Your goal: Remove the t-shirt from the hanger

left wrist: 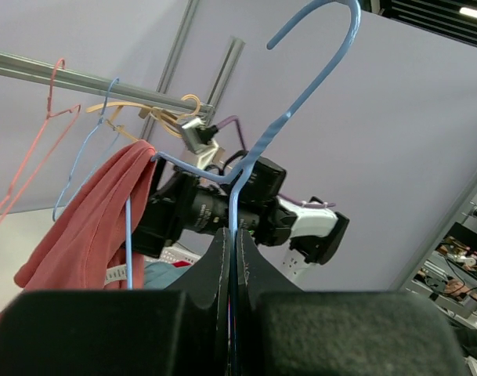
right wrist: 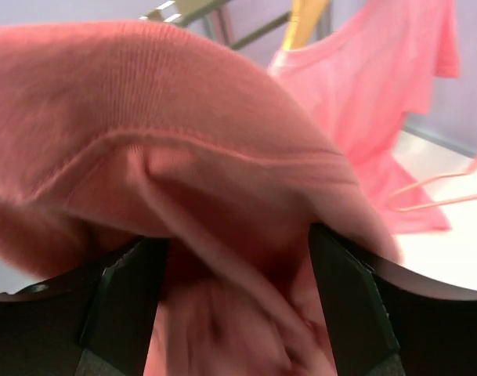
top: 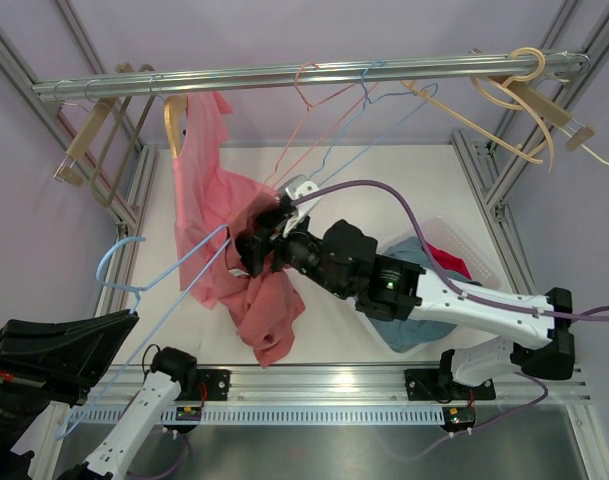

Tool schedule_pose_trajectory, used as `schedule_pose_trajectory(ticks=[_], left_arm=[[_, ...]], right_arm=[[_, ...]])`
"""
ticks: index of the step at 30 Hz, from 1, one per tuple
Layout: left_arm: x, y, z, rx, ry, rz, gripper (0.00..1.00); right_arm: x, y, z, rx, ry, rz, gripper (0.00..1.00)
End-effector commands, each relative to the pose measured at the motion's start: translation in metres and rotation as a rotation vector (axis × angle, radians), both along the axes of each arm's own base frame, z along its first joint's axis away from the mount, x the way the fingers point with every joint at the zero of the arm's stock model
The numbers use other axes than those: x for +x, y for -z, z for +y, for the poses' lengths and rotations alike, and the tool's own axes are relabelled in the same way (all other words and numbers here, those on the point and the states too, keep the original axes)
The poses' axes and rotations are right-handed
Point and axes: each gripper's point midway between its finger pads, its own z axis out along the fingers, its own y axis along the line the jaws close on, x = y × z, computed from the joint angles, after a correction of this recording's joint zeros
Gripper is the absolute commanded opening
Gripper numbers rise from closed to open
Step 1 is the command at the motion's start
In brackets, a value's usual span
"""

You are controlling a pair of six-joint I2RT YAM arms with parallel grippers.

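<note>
A coral t-shirt (top: 269, 310) hangs bunched from one arm of a blue wire hanger (top: 174, 270), held off the rail. My left gripper (top: 129, 318) is shut on the hanger's neck below the hook, which shows in the left wrist view (left wrist: 233, 243) with the hanger (left wrist: 301, 86) rising above and the t-shirt (left wrist: 89, 227) at left. My right gripper (top: 252, 245) is closing around a thick fold of the t-shirt near the hanger's end. In the right wrist view (right wrist: 234, 298) the cloth (right wrist: 183, 117) fills the gap between the fingers and drapes over them.
A metal rail (top: 304, 72) crosses the back with bare wire hangers (top: 324, 120) and wooden hangers (top: 524, 95). A second pink shirt (top: 199, 170) hangs on a wooden hanger at left. A white basket (top: 464, 245) of clothes sits under my right arm.
</note>
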Motion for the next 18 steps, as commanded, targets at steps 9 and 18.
schedule_pose_trajectory(ticks=[9,18], left_arm=[[-0.039,-0.025,0.010,-0.049,0.050,-0.176,0.00],[-0.003,-0.026,0.024,-0.019,-0.137,-0.163,0.00]], right_arm=[[-0.047,-0.037,0.059,0.253,-0.332,-0.004,0.00],[-0.084,-0.071,0.005,0.210,-0.212,-0.009,0.00]])
